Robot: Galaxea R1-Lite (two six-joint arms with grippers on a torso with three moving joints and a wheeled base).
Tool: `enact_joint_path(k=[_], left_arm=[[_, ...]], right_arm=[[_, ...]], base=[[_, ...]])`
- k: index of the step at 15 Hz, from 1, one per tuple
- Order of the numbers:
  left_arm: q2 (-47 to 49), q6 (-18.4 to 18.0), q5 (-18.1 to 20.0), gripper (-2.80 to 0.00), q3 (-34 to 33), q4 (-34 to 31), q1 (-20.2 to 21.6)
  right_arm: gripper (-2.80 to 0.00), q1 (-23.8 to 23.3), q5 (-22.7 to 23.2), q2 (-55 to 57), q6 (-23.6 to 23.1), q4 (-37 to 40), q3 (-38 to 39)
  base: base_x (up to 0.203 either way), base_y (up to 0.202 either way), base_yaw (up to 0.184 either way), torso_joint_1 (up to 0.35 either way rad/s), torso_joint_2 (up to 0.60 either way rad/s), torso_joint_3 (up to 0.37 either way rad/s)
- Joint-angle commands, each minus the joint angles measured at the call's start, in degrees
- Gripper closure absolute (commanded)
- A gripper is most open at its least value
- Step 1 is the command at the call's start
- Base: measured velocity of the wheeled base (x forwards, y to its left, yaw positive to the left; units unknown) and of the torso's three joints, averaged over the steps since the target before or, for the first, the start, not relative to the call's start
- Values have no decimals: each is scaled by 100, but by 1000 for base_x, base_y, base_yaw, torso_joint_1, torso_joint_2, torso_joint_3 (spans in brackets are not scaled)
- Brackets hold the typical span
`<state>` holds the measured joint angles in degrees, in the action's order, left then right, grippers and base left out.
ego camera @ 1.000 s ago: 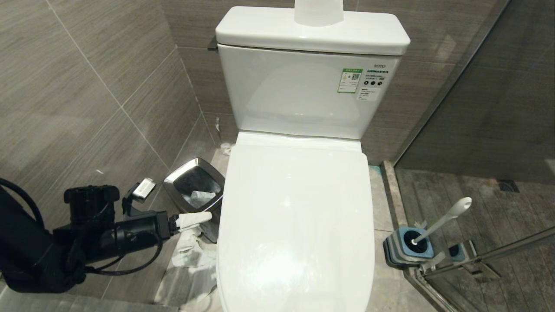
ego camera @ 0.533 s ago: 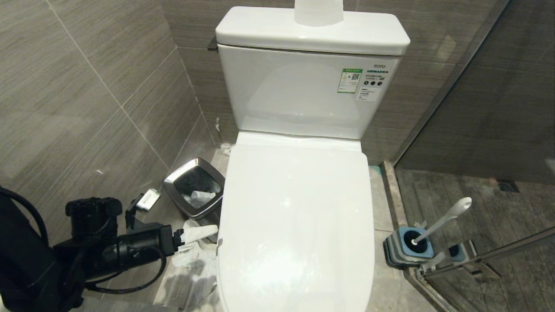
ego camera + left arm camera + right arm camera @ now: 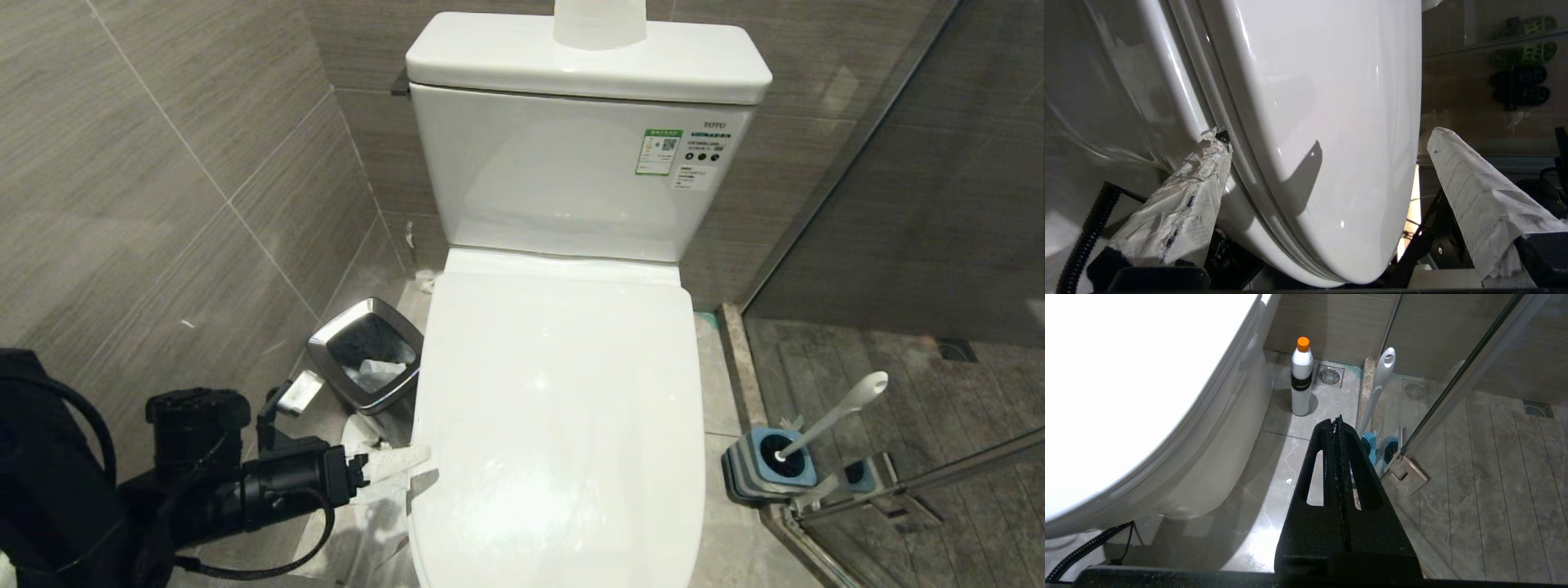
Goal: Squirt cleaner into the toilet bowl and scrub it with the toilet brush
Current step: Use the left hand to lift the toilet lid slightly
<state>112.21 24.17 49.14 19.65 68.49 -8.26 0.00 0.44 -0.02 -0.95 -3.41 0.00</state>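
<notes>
Tiled bathrm, L gripper (image 3: 1327, 151) wide astride closed toilet lid (image 3: 559, 425).

The toilet bowl (image 3: 563, 425) is sitting in the middle of the floor with its lid lying shut over it, and the tank (image 3: 571, 163) is standing behind it against the back wall. The bin (image 3: 367, 351) is standing at its left, near the side wall. The left gripper (image 3: 400, 465) is reaching in at the lid's left edge, one finger (image 3: 1184, 208) seemingly lying under that edge and the other over the lid. At the right, the toilet brush (image 3: 833, 416) is leaning in its holder (image 3: 767, 465) beside the glass door (image 3: 898, 490). The cleaner (image 3: 1301, 377) is standing on the floor close beside the bowl's right side, behind the holder.
</notes>
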Motion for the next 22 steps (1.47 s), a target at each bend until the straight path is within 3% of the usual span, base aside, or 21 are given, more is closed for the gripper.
enact_joint_path(k=[1,10,14,16,18,22], left_arm=[[85,17,5,-280,-85,49,-151],[223,-15,-36,-280,-303,155,-220],[814,-41,-43,-280,-654,1140,-339],[1242,-52,-90,-280,-1007,1800,-508],[1366,-284,-272,-280,-1180,1916,-730],[956,-126,-301,-280,-1294,1918,-1345]], right_arm=[[0,0,0,2,-2,-8,141],[0,0,0,2,-2,-2,147],[0,0,-7,2,-2,-4,141],[0,0,-8,2,-2,-11,141],[0,0,0,2,-2,-2,141],[0,0,0,2,-2,-10,141]], base=[[0,0,0,0,0,0],[0,0,0,0,0,0],[0,0,0,0,0,0],[0,0,0,0,0,0],[0,0,0,0,0,0],[0,0,0,0,0,0]])
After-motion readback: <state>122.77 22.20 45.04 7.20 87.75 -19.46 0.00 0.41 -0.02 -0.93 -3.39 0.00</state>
